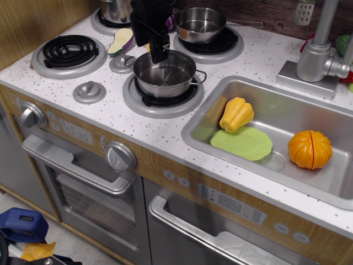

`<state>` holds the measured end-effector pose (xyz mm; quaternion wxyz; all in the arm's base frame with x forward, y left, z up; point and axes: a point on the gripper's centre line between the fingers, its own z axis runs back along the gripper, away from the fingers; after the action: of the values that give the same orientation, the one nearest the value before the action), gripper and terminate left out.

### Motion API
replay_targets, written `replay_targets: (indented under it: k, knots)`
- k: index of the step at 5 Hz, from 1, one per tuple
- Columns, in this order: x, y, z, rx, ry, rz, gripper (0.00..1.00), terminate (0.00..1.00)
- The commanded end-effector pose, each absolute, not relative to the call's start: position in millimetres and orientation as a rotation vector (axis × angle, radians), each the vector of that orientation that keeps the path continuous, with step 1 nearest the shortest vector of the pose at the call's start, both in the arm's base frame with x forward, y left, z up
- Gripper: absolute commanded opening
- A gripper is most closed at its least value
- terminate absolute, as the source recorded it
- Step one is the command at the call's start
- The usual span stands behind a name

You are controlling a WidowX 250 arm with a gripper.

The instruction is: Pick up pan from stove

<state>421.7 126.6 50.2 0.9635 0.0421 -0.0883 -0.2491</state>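
Observation:
The pan (165, 74), a shiny round steel pot with small wire loop handles, sits on the front right burner of the stove (110, 117). It is empty and upright. My black gripper (160, 54) hangs over the pan's back left rim, with its fingertips below rim height. The fingers are wide open, but I cannot tell from this angle whether they touch the rim.
A long-handled steel pan (199, 23) sits on the back right burner and a taller pot (113, 8) on the back left. A toy eggplant slice (120, 40) lies between the burners. The sink (205, 124) at right holds a yellow squash (237, 114), green plate (242, 142) and orange pumpkin (310, 149). A faucet (317, 55) stands behind.

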Motion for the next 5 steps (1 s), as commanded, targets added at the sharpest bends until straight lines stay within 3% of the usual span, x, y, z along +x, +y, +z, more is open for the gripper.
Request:
replay_targets:
  k: [1, 2, 3, 5]
  knots:
    - [429.2, 142.8, 63.2, 0.04, -0.225, -0.493, 1.0, 0.0]
    - [432.3, 146.0, 61.0, 0.009, -0.215, -0.489, 1.0, 0.0]
    - [432.0, 146.1, 60.2, 0.016, -0.221, -0.484, 0.0, 0.0]
    - [427.5, 141.0, 61.2, 0.035, -0.233, -0.468, 0.0, 0.0]
